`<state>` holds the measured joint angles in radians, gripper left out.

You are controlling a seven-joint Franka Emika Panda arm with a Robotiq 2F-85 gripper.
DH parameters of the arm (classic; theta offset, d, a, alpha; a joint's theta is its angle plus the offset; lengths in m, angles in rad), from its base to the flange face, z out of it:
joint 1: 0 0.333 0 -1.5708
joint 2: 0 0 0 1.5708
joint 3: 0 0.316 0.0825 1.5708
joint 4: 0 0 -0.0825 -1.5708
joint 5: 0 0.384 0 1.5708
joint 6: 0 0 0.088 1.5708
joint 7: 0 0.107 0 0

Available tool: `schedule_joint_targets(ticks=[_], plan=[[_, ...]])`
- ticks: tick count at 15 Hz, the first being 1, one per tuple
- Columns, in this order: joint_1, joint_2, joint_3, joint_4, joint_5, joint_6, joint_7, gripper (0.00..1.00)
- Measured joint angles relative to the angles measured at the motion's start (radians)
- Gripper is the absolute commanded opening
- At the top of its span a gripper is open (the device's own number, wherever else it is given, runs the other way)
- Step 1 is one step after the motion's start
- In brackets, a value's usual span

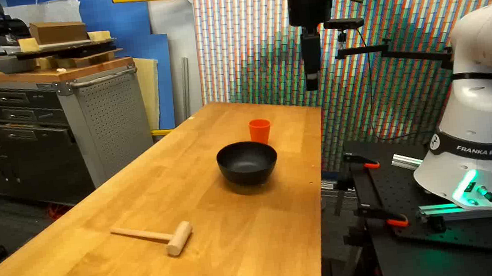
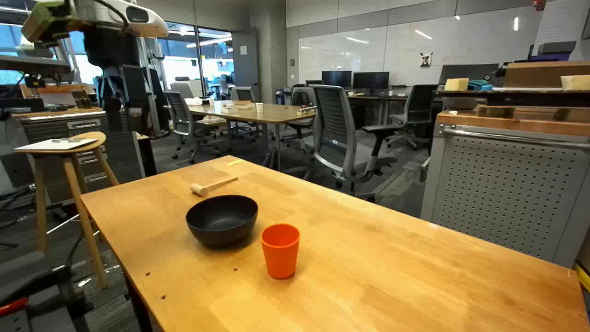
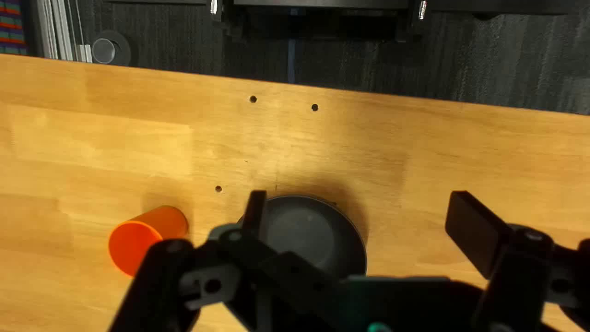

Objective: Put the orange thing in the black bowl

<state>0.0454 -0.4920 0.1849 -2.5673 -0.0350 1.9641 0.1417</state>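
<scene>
On the worktop, way down below the pincer and off to one side of it in the wrist view: the orange cup, standing upright, mouth up. Outside the spread of the jaws too, over toward the left edge of that view, with a little bit tucked behind the dark pincer hardware. Jaws spread wide apart, pretty obvious from the wrist. Pointing straight down and up high in both exterior views. Just beside the cup, near but not touching: the black bowl, with a strip of worktop showing between. Also well below the pincer, partly hidden by one jaw in the wrist view and partly showing in the gap. Past the bowl, on the side away from the cup, a wooden mallet lying flat.
</scene>
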Motion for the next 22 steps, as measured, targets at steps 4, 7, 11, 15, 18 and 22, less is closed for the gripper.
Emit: schedule_joint_targets(ticks=[4,7,11,15,18,22], plan=[[0.0,0.0,0.0,0.003,0.0,0.0,0.0,1.0],[0.0,0.002,-0.003,0.0,0.0,0.002,-0.001,1.0],[-0.017,0.038,-0.081,0.027,0.001,0.058,-0.008,1.0],[-0.069,0.143,-0.202,0.117,0.026,0.131,-0.052,1.0],[-0.096,0.251,-0.262,0.157,0.067,0.207,-0.077,1.0],[-0.118,0.41,-0.296,0.165,0.118,0.347,-0.093,1.0]])
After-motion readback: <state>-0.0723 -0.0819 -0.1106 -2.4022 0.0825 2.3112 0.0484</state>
